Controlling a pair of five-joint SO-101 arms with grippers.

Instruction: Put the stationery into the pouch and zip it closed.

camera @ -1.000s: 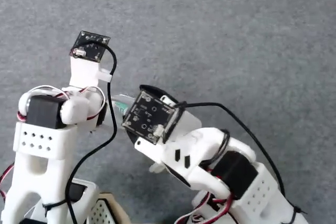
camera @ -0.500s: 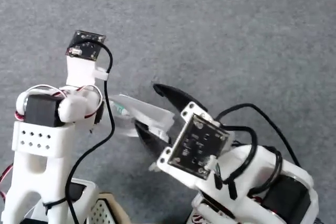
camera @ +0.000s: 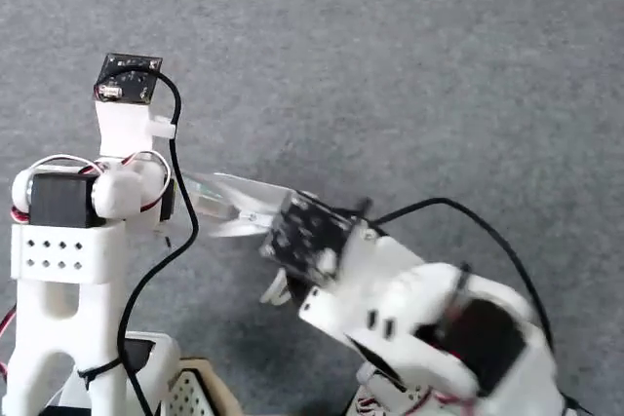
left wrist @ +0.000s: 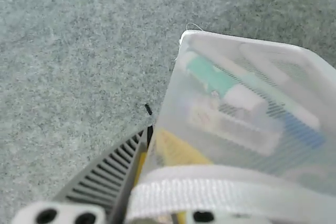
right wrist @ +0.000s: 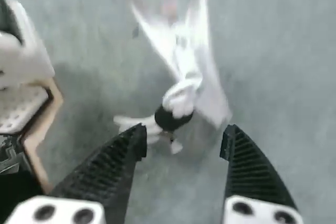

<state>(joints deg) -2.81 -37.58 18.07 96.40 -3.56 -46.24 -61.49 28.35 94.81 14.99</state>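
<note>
Toward the table's (camera: 439, 65) left edge, my left pincer (left wrist: 151, 148) clamps the pouch (left wrist: 247, 108), which I judge soft and light. My right pincer (right wrist: 181, 140) stands apart and should take its stiffer hem.

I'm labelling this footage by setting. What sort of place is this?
Probably a robotics test bench: a grey felt-like table, the left arm and right arm mounted side by side, and a stationery pouch as practice item.

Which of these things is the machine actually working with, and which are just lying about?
In the job: pouch, stationery inside it, left gripper holding it, open right gripper.
Just there: grey table cover, tan board by the arm bases.
</note>
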